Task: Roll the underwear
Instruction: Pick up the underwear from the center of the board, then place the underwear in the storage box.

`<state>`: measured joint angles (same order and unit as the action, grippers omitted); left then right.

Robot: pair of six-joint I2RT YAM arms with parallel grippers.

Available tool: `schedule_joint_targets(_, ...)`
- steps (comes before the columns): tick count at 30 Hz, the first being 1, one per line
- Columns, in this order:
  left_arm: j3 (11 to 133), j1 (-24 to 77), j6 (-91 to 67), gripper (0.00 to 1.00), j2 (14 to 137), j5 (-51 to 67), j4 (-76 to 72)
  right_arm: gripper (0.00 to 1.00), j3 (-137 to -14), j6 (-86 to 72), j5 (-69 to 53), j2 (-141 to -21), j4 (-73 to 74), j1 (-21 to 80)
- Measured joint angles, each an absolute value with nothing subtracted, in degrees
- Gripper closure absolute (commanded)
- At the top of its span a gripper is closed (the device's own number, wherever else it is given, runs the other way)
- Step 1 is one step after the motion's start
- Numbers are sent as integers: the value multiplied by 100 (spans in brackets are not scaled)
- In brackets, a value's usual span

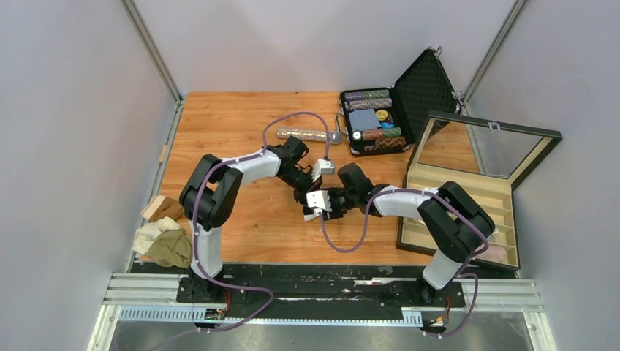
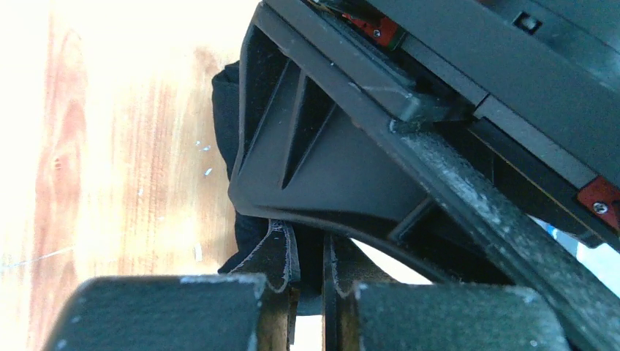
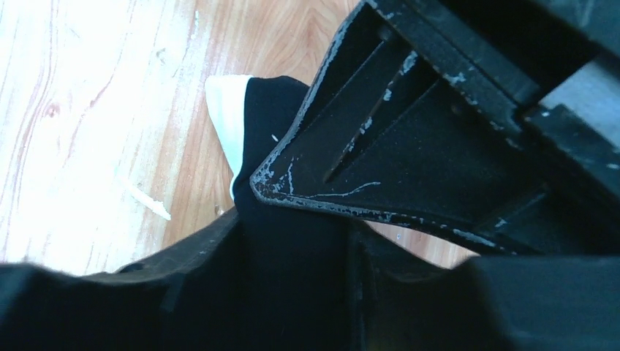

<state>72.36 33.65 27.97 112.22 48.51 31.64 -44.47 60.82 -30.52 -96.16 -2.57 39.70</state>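
Observation:
Both grippers meet over the middle of the table and hide most of the black underwear in the top view. My left gripper (image 1: 305,191) (image 2: 311,256) is shut on a fold of the black underwear (image 2: 227,102). My right gripper (image 1: 314,210) (image 3: 292,270) is closing on the same black underwear (image 3: 274,117), whose white band edge (image 3: 223,110) lies on the wood. Each gripper's body crosses the other's wrist view. A pile of more underwear lies at the table's left front edge: cream (image 1: 150,234), olive-green (image 1: 172,248) and tan (image 1: 162,208).
A glittery silver microphone (image 1: 307,135) lies at the back middle. An open black case (image 1: 373,121) of chips stands at the back right. An open wooden box (image 1: 453,212) with a glass lid (image 1: 475,142) fills the right side.

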Motion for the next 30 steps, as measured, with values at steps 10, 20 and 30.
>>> schedule_joint_targets(10, 7937, 3039, 3592, 53, 11907, 5767, 4322, 100, -4853, 6184, -3173, -9904, 189, 3972)
schedule_joint_targets(20, 8066, 1951, 191, 18, 11137, 6337, 2998, 100, -4921, 5732, -2998, -9332, 1177, 3732)
schedule_joint_targets(30, 9185, 928, -843, 24, 10713, 6453, 2615, 100, -5763, 5354, -3295, -7474, 3476, 2222)
